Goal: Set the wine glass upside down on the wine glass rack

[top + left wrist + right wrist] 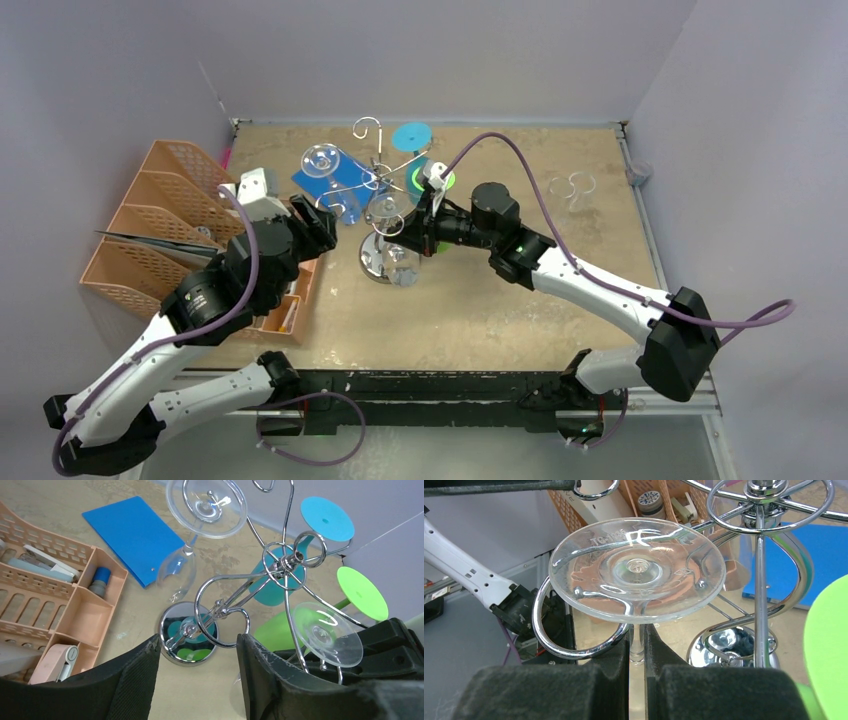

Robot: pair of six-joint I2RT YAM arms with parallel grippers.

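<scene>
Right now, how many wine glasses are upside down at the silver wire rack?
4: a clear wine glass nearest the blue folder, a teal glass and a lime-green glass at the back, a second clear glass held by its stem in the right gripper.

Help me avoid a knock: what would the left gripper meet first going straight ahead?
Probably the rack: one curled arm loops just ahead, between the left gripper's open jaws, though depth is unclear.
</scene>
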